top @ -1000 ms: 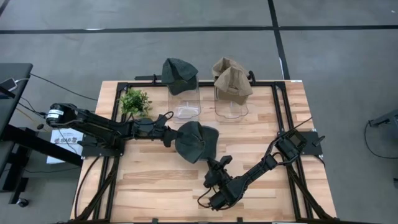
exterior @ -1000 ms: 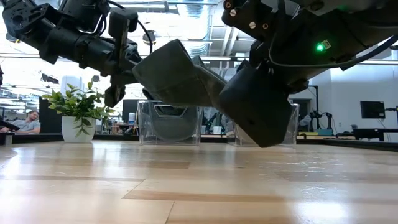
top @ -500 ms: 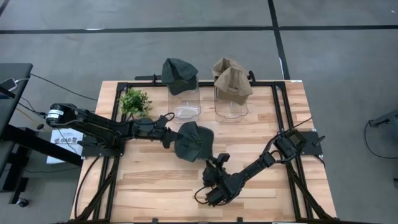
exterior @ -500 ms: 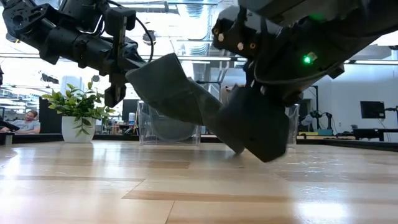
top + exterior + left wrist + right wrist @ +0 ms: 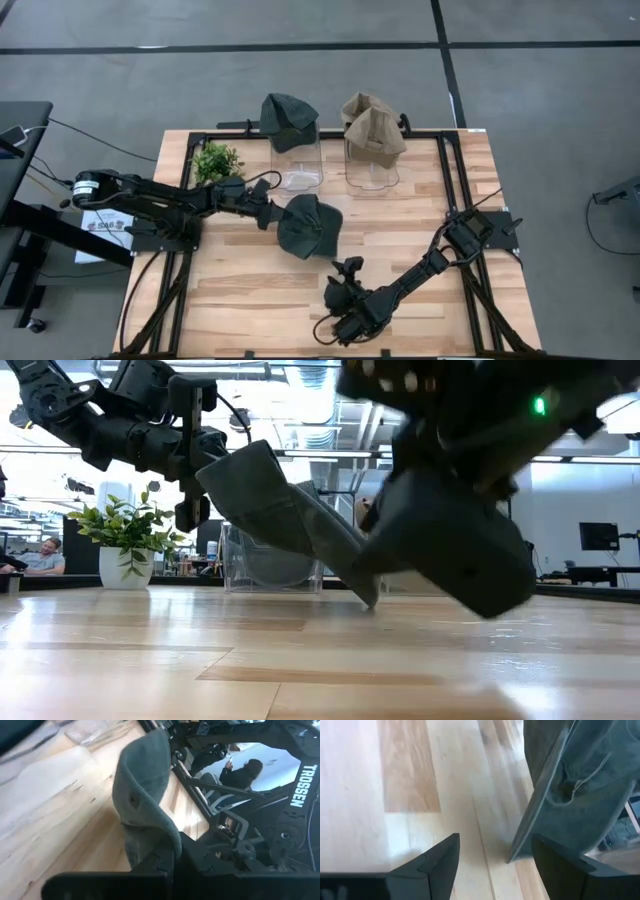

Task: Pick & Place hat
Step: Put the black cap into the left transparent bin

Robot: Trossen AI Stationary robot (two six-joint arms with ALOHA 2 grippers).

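A dark green hat (image 5: 311, 225) hangs at the table's middle from my left gripper (image 5: 270, 213), which reaches in from the left and is shut on it. The hat slants down to the right in the low view (image 5: 290, 510). My right gripper (image 5: 349, 268) stands open just near of the hat, touching nothing. In the right wrist view its two fingers (image 5: 440, 862) are spread wide, with the hat (image 5: 580, 785) a little beyond them. My left gripper pinches the hat's left edge (image 5: 152, 851) between its two fingers, coming in about level from the table's left. The cloth hangs slack and slanting from the hold. Its lower corner (image 5: 372, 600) reaches down to the tabletop.
Two clear bins stand at the far edge. The left one (image 5: 297, 165) carries another dark green hat (image 5: 288, 120), the right one (image 5: 372, 170) tan hats (image 5: 372, 128). A small potted plant (image 5: 216, 162) sits at the far left. Bare wood lies near and right.
My right gripper has opened, let go of the hat and drawn back toward the table's near edge. The hat's right part has sagged down to the table, while its left edge stays in my left gripper, which has barely moved.
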